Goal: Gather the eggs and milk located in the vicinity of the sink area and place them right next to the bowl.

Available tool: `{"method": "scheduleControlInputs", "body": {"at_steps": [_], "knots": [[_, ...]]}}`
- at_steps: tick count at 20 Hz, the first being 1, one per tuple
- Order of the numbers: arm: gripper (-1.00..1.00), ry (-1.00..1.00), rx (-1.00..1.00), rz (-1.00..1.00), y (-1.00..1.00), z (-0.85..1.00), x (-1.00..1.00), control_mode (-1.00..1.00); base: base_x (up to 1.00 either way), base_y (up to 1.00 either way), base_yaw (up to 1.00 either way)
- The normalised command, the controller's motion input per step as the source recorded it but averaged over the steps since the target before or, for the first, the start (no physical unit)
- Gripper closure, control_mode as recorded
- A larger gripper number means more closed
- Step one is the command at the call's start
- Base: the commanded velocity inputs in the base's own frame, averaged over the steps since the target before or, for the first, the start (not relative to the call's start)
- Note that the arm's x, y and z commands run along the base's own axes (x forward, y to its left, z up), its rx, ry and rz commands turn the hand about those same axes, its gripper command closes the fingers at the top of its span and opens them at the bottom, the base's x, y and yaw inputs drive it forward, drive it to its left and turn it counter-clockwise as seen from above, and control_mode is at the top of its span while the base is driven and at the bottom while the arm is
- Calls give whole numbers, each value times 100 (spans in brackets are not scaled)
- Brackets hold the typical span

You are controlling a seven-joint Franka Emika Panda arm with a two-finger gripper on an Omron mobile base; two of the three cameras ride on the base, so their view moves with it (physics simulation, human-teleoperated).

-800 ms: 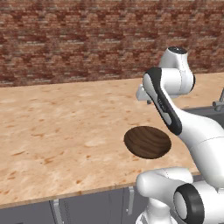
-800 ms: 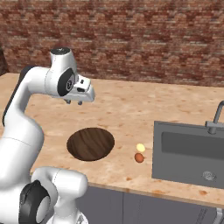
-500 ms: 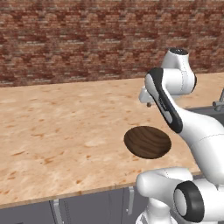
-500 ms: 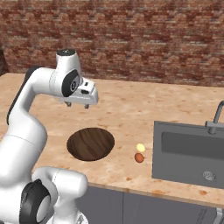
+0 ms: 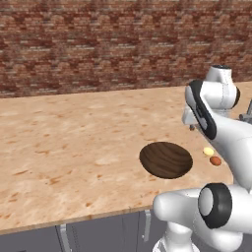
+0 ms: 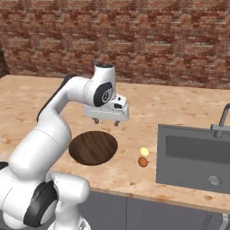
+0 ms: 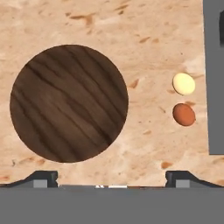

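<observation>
The dark wood-grain bowl (image 6: 93,148) (image 5: 166,160) (image 7: 69,103) lies on the counter. Two eggs lie side by side between the bowl and the sink (image 6: 197,157): a pale yellowish one (image 6: 144,152) (image 5: 208,151) (image 7: 183,83) and an orange-brown one (image 6: 143,162) (image 5: 215,161) (image 7: 183,114). My gripper (image 6: 106,121) (image 7: 111,177) hangs open and empty above the bowl's far rim, pointing down, left of the eggs. The milk is out of view.
A thin curved tap (image 6: 222,119) rises behind the dark sink basin, whose edge (image 7: 213,87) runs along the right of the hand view. A brick wall (image 6: 134,40) backs the counter. Bare speckled countertop (image 5: 69,138) stretches left of the bowl.
The arm has swung right and lower, carrying the open gripper from the counter's left to above the bowl's far rim. Bowl and eggs have not moved.
</observation>
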Motion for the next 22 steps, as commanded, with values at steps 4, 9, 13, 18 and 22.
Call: {"method": "scheduleControlInputs", "body": {"at_steps": [4, 9, 13, 18, 22], "knots": [[-100, 14, 0, 0, -100, -50, 0, -100, 0, 0, 0], [-100, 5, 2, 0, -96, -63, 0, -100, 0, 0, 0], [-100, 1, 4, 0, -69, -62, 0, -100, 0, 0, 0], [-100, 0, 5, 0, -46, -53, 0, -100, 0, 0, 0], [-100, 0, 4, 0, -17, -19, 8, -100, 0, 0, 0]]}}
